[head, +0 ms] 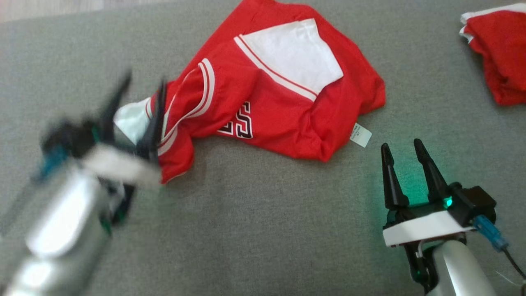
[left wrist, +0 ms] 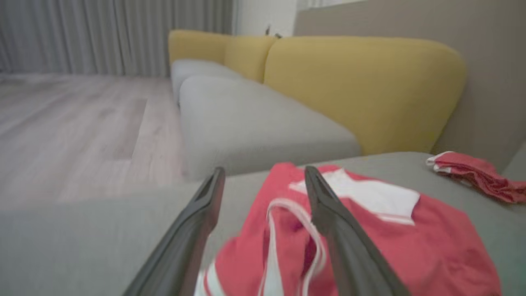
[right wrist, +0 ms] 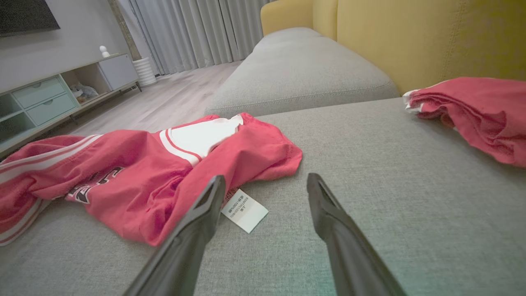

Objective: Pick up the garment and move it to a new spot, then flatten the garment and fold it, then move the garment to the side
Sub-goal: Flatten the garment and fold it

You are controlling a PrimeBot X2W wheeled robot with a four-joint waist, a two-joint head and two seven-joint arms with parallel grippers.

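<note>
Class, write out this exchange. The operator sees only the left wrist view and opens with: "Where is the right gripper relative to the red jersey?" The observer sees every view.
Observer: The right gripper is open over bare grey cushion, apart from the red jersey and just off its near corner.
Operator: Is there anything at that corner to aim for?
Observer: A white care label sticks out from the jersey's edge there and lies flat on the cushion, close to that gripper's fingers.
Operator: Is any print showing on the jersey?
Observer: Black lettering shows on the red cloth, and a fold cuts part of it off.
</note>
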